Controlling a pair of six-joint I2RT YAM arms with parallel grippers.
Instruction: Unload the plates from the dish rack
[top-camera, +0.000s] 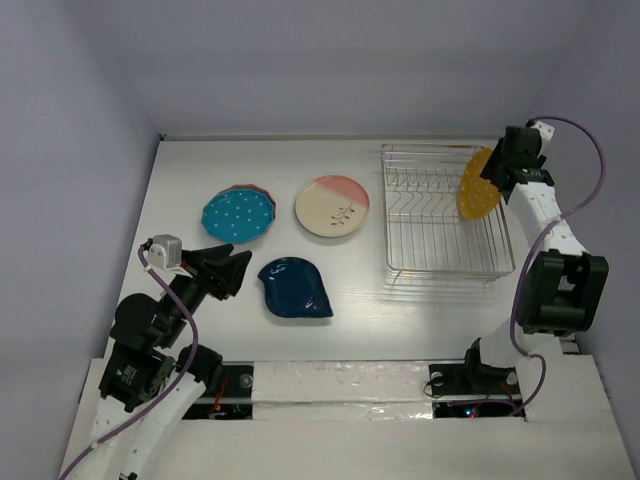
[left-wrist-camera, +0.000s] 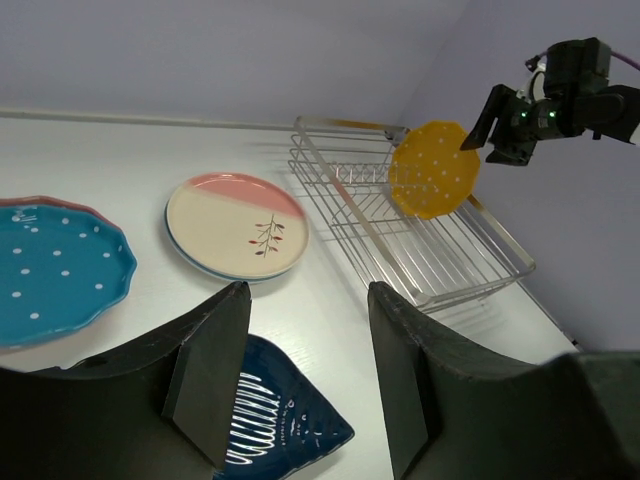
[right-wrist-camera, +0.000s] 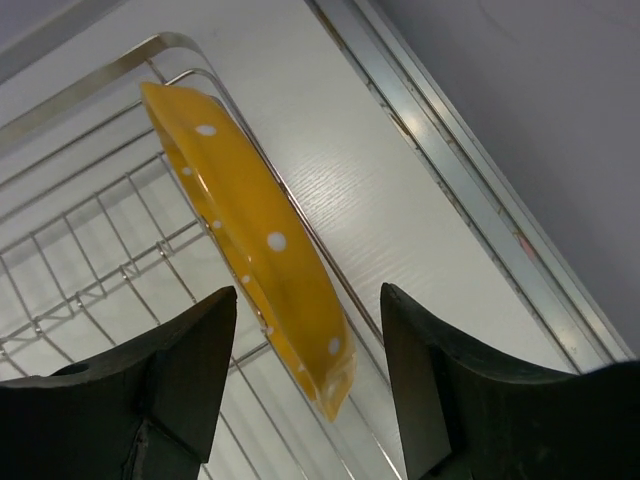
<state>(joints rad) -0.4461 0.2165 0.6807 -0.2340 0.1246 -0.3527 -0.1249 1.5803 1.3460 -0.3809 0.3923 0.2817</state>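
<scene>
Logged right gripper (right-wrist-camera: 307, 295) spread open astride the yellow-orange dotted plate (right-wrist-camera: 245, 215), on edge at the right rim of the dish rack (top-camera: 430, 225), left gripper (left-wrist-camera: 308, 295) open and empty near the dark blue plate (left-wrist-camera: 280, 420); risk of slip onto wires if pinched off-centre.

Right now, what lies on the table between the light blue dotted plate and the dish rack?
The cream-and-pink plate lies flat between the light blue dotted plate and the dish rack, as the top external view shows.
</scene>
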